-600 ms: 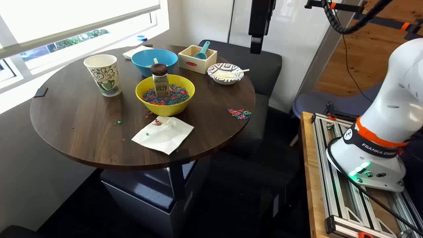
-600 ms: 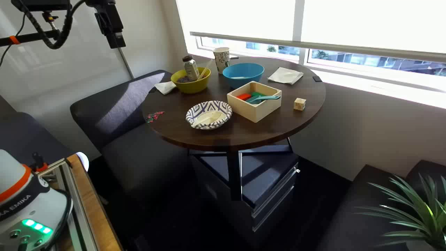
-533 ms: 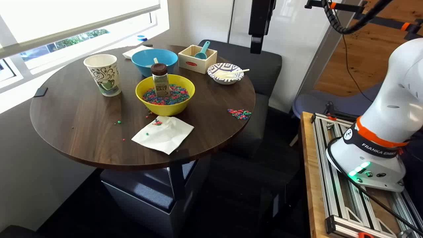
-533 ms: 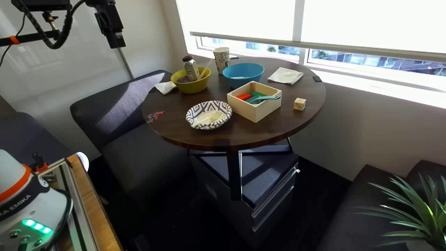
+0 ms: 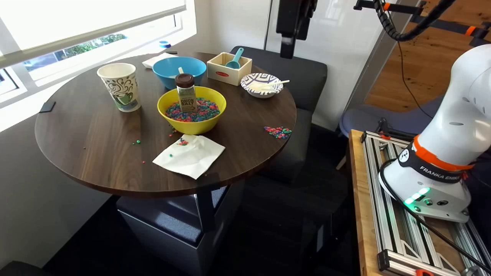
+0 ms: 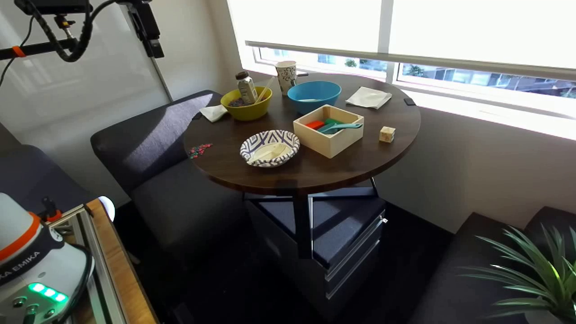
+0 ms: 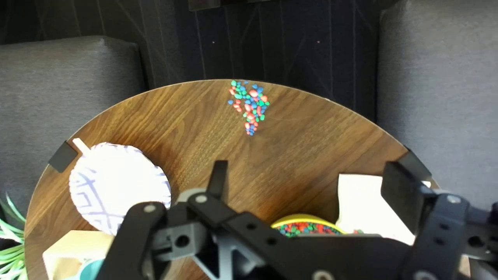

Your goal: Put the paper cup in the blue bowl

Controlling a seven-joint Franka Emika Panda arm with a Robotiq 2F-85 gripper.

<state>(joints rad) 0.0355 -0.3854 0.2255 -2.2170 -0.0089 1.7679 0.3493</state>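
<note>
Looks like only the approach step, judging by the gap left to cover. Can see the hand (image 7: 309, 182) spread wide in the wrist view, pinching nothing, hanging high above the worktop (image 5: 245, 119). Can spot the paper cup (image 5: 121, 90) in both exterior views, upright, near the yellow bowl (image 5: 191, 128) without touching it, and well apart from the hand. Next up, gotta swing across, steering clear of the spice jar (image 5: 187, 94) sticking out of that bowl, then come down around the cup and squeeze gently for fear of buckling the paper. Then lift, carry to the blue bowl (image 6: 308, 107) and lower it in. As for looks: cream-white, wider at the mouth than the base, printed with dark swirls and a green coffee-cup motif, open on top. Can't make out the bottom inside
</note>
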